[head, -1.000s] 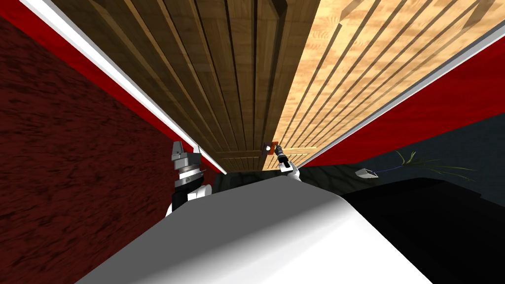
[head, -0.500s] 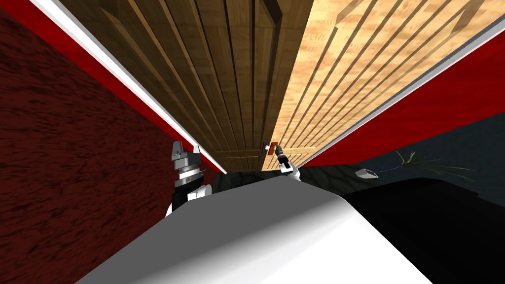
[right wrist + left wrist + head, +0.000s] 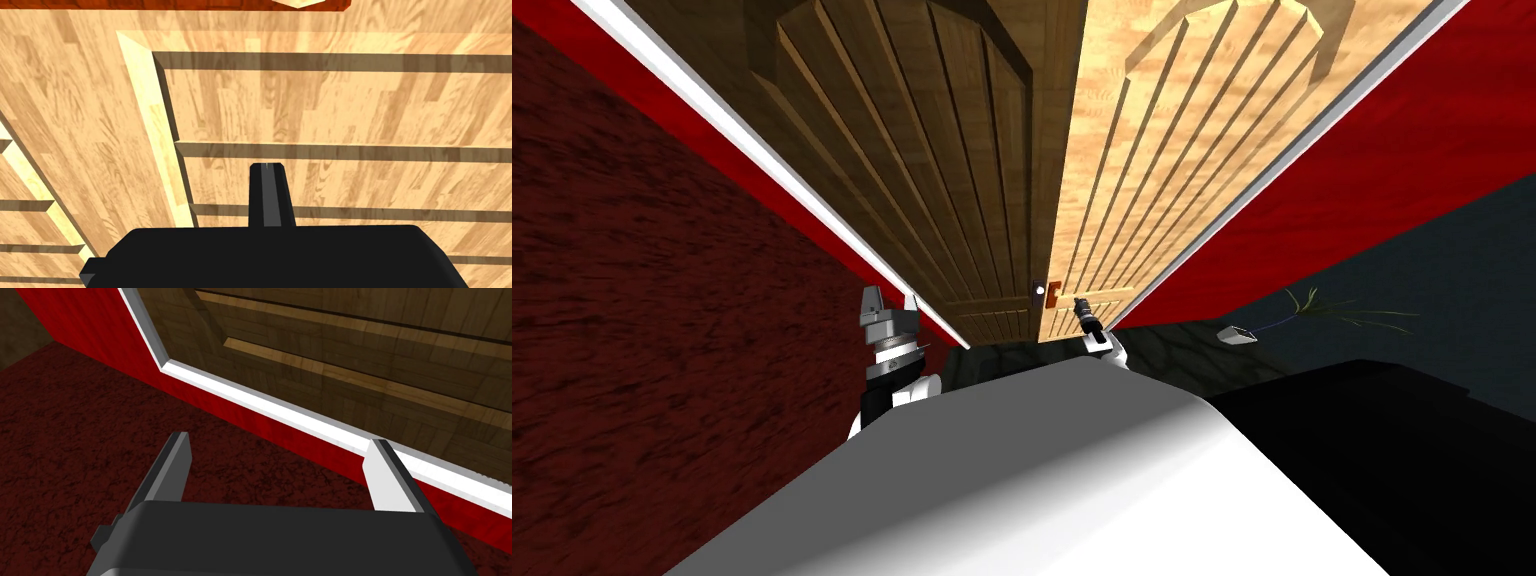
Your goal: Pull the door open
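The pale wood door [image 3: 1132, 150] stands ahead, with its red-brown handle [image 3: 1053, 295] at the edge next to the darker leaf [image 3: 942, 160]. The right hand [image 3: 267, 167] is just beside the handle without touching it, its fingers pressed together on nothing. The left hand [image 3: 277, 438] is well left of the handle, fingers spread, near the white frame [image 3: 300, 420].

The head camera looks steeply down at the door [image 3: 982, 150]. The right wrist camera closely faces its light leaf [image 3: 325, 100]; the left wrist's shares the white trim [image 3: 280, 410].
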`<state>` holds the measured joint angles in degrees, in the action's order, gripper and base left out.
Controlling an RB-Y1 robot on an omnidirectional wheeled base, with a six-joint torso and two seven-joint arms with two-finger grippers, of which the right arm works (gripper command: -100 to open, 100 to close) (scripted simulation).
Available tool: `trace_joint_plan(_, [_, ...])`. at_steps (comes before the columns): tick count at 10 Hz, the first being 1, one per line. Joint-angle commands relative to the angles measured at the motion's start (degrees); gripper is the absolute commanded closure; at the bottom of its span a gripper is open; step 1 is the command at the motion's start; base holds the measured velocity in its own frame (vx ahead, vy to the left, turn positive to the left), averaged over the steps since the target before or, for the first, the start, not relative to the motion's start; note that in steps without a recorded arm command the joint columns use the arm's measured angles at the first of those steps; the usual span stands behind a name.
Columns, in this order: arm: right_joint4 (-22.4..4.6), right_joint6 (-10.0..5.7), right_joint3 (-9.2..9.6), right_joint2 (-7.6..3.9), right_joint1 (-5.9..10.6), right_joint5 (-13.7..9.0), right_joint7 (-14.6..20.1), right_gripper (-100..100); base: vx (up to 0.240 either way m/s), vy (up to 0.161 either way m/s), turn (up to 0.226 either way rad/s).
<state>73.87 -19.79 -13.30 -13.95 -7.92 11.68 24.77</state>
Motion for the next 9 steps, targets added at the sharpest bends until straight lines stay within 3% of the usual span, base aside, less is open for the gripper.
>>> trace_joint_plan(1, [1.18,-0.17,0.96,-0.14,-0.58,0.21,0.83,-100,-0.198,0.083,0.054])
trace_joint_plan(5, [3.47,-0.75,3.69,0.05,-1.08,0.92,2.29,-100,-0.180,0.083,0.077])
trace_joint_plan(6, [2.84,-0.87,3.22,-0.22,-1.00,0.74,2.18,-100,-0.063,0.031,0.011])
trace_joint_plan(7, [1.84,-0.61,1.61,-0.83,-1.73,0.44,1.91,-100,-0.015,-0.055,-0.193])
trace_joint_plan(9, [0.45,-0.36,-0.29,-1.39,-2.17,0.06,1.32,-100,0.039,-0.144,-0.135])
